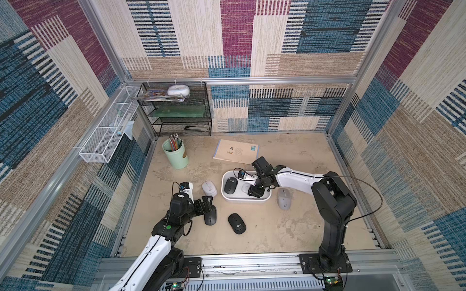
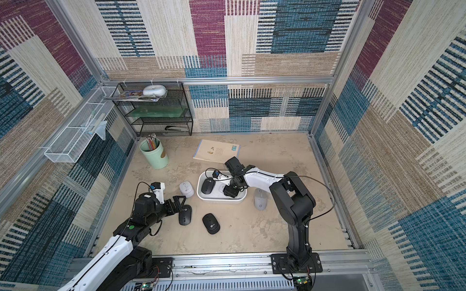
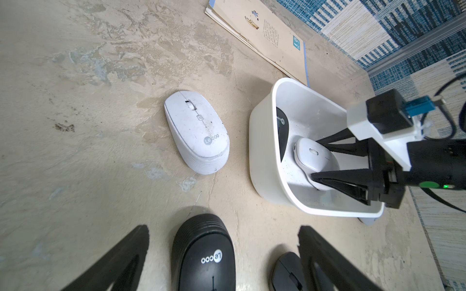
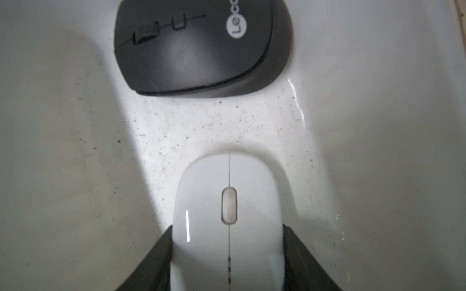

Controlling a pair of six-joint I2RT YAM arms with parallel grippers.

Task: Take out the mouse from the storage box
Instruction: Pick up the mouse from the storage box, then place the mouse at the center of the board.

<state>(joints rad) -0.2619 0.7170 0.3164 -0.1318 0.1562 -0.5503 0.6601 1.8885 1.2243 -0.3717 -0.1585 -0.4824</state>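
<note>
While left end effector (image 3: 223, 229) gapes empty, right end effector (image 4: 227, 226) clamps white mouse (image 4: 252, 191)

Storage box (image 4: 75, 126): glossy white plastic, dirt-speckled. White mouse (image 4: 206, 201): smooth glossy plastic. Black mouse (image 4: 201, 55): matt plastic. Desk (image 3: 75, 75): rough, mottled. Walls (image 1: 239, 37): woven cloth.

The storage box (image 1: 242, 200) has little room inside. A black mouse (image 1: 230, 185) fills one end, and the right gripper (image 3: 315, 158), its fingers tight on the white mouse (image 4: 228, 176), fills the rest. A pale mouse (image 1: 209, 189) and a grey mouse (image 1: 284, 198) sit close by — one on each side of the box. The table (image 1: 290, 233) near the right arm's foot is bare — lots of room there.
</note>
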